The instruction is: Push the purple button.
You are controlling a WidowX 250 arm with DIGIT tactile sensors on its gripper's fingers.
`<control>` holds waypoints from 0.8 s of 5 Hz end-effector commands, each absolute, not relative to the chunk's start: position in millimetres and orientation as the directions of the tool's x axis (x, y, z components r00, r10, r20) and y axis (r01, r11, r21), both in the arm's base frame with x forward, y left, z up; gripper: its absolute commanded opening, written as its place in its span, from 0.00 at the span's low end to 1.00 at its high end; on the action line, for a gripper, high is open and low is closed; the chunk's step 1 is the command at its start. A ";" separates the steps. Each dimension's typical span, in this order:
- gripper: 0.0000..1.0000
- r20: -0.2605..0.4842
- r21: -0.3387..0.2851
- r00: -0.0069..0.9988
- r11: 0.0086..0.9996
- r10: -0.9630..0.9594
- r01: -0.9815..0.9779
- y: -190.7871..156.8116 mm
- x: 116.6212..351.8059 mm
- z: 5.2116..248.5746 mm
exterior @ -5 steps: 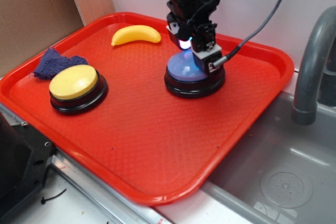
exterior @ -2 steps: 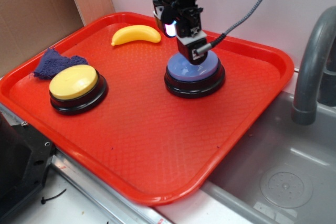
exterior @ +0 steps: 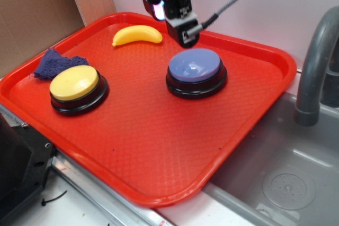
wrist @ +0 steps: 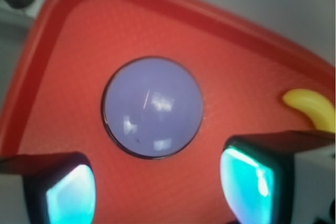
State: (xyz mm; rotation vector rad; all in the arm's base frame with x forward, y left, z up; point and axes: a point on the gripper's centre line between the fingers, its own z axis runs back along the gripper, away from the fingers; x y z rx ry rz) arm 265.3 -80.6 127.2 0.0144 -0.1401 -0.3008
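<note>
The purple button (exterior: 194, 67), a glossy lavender dome on a black round base, sits right of centre on the red tray (exterior: 159, 136). My gripper (exterior: 183, 36) hangs in the air above the tray, up and to the left of the button, clear of its cap. From the wrist camera the button (wrist: 152, 107) lies ahead of the gripper (wrist: 163, 192). The two glowing teal pads (wrist: 71, 198) stand wide apart with only bare tray (wrist: 68, 51) between them, so the gripper is open and holds nothing.
A yellow-capped button (exterior: 74, 82) stands at the tray's left, with a dark purple cloth (exterior: 53, 63) behind it. A banana (exterior: 136, 35) lies at the tray's back. A grey faucet (exterior: 315, 62) and sink (exterior: 275, 173) are to the right, cardboard (exterior: 32, 14) on the left.
The gripper has lifted off the purple button's cap and moved up and to the back left. The button's whole cap now shows.
</note>
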 end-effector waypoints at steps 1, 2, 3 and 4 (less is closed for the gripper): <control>1.00 0.196 0.027 0.939 0.959 -0.283 0.284 -81.8 259.4 151.7; 1.00 0.203 0.040 0.938 0.959 -0.282 0.280 -83.0 254.9 160.4; 1.00 0.203 0.039 0.936 0.957 -0.288 0.286 -84.2 251.7 166.9; 1.00 0.200 0.039 0.935 0.956 -0.292 0.290 -86.2 250.5 171.1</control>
